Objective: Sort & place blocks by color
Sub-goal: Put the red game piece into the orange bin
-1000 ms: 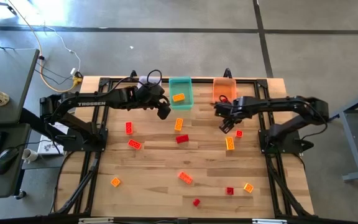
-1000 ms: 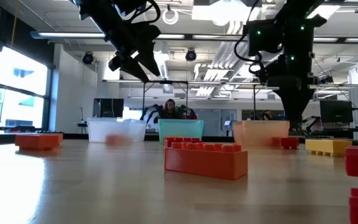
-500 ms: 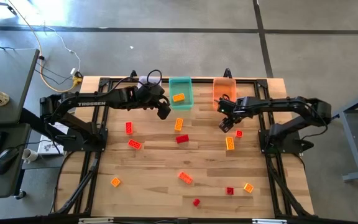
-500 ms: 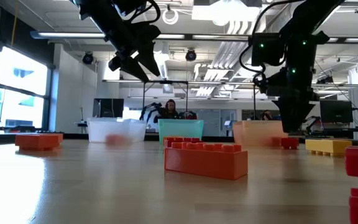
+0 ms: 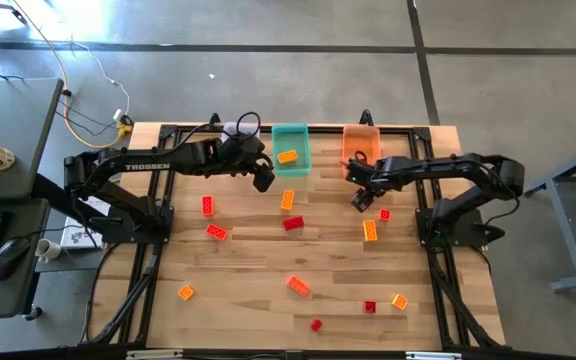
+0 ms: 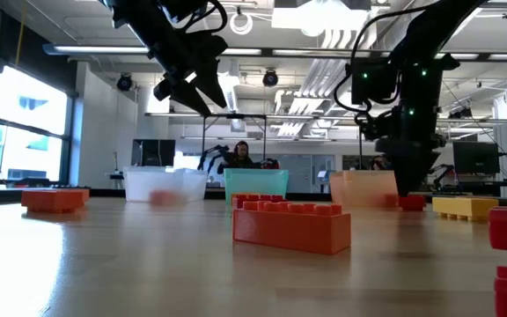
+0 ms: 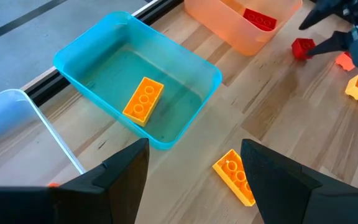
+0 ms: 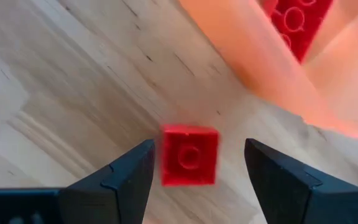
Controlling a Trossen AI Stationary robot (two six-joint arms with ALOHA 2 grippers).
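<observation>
— How far had the sorting got?

— Barely begun. The teal bin [image 7: 185, 59] held one yellow block [image 7: 143, 99], the orange bin [image 7: 229, 28] one red block [image 7: 259, 19]. Roughly a dozen blocks [image 5: 298, 286] lay scattered on the table [image 5: 248, 270].

— And the grippers?

— The right gripper [image 8: 194, 165] hung open over a small red block [image 8: 189, 155] beside the orange bin. The left gripper [image 7: 194, 165] waited open and empty near the teal bin.

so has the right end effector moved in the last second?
Yes. In the low view the right end effector has dropped a bit closer to the table, now lined up over a small red block.
</observation>
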